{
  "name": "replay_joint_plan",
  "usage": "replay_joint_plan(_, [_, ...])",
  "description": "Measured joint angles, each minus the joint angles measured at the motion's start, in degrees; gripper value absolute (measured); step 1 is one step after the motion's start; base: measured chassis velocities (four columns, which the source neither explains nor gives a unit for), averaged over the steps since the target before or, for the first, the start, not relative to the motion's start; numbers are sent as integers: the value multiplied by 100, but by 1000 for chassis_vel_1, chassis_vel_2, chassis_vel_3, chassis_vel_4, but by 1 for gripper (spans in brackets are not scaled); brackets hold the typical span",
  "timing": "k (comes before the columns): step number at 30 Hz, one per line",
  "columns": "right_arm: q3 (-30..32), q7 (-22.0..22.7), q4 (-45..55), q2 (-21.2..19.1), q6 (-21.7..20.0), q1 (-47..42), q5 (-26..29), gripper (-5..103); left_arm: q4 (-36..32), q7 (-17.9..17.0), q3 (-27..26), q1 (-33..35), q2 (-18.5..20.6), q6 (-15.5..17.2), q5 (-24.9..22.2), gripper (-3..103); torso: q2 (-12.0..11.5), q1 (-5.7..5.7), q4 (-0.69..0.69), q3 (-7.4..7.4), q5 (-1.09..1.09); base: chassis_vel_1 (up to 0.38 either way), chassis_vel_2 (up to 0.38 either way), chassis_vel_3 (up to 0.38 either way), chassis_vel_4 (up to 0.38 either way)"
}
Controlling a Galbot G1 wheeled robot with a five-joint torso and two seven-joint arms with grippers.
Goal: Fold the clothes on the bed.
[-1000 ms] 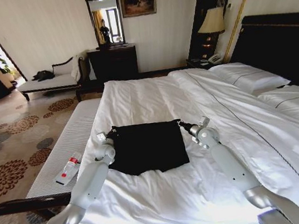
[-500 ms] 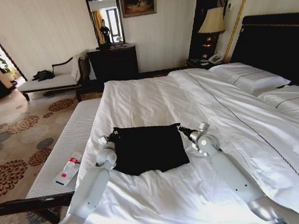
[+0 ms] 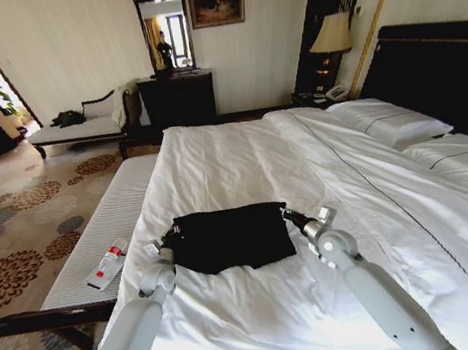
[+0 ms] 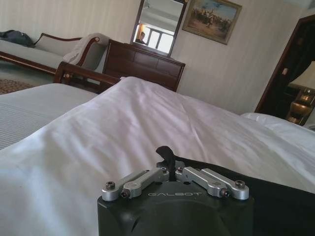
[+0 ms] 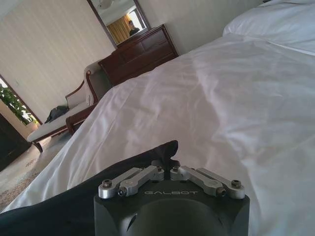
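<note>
The clothes, a black T-shirt [image 3: 230, 239], lie in a flat dark rectangle on the white duvet of the bed [image 3: 231, 153]. My left gripper [image 3: 172, 232] is shut on the shirt's far left corner. My right gripper [image 3: 286, 213] is shut on its far right corner. In the left wrist view the left gripper [image 4: 169, 158] pinches a tuft of black cloth [image 4: 275, 201] between closed fingers. The right wrist view shows the right gripper [image 5: 165, 163] closed the same way on a black corner [image 5: 123, 169].
A pale striped bench [image 3: 113, 219] runs along the bed's left side with a small white and red bottle [image 3: 108, 264] on it. Pillows [image 3: 389, 121] and the dark headboard [image 3: 439, 70] are at the right. A dark dresser [image 3: 177, 100] stands by the far wall.
Both grippers have drawn back toward me, carrying the shirt's far edge along. The black rectangle now reaches less far up the bed.
</note>
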Motion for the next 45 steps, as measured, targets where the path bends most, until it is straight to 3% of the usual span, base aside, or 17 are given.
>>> replay_joint_plan(15, [335,-249,464,373,170,-1222,-519,1,-902,49,-351,1034,287,-86,149,0,0,1,-1,1,1,0,0,0,0])
replay_joint_plan(35, [475,-322,616,585,263,-1829,-873,-1,-963,28,-390,1625,447,-117,351,0,-1,2,-1,1,1,0,0,0,0])
replay_joint_plan(39, [484,-318,686,577,263,-1940,-902,15,-1183,-8,-444,1860,569,-24,345,0,-1,2,0,2,2,0,0,0,0])
replay_joint_plan(40, [524,-318,752,563,264,-2011,-908,15,-1290,2,-472,1980,624,-15,360,6,-1,2,1,2,2,0,0,0,0])
replay_joint_plan(42, [660,-318,997,573,272,-2294,-1031,30,-1549,82,-602,2287,718,-15,473,16,-1,2,1,1,1,0,0,0,0])
replay_joint_plan(44, [687,-319,1051,582,275,-2352,-1080,30,-1592,109,-642,2351,726,-23,519,16,-1,1,-1,1,2,0,0,0,0])
replay_joint_plan(45, [781,-310,1237,597,281,-2499,-1199,36,-1721,193,-815,2573,729,-59,676,22,-1,1,-1,1,1,0,0,0,0])
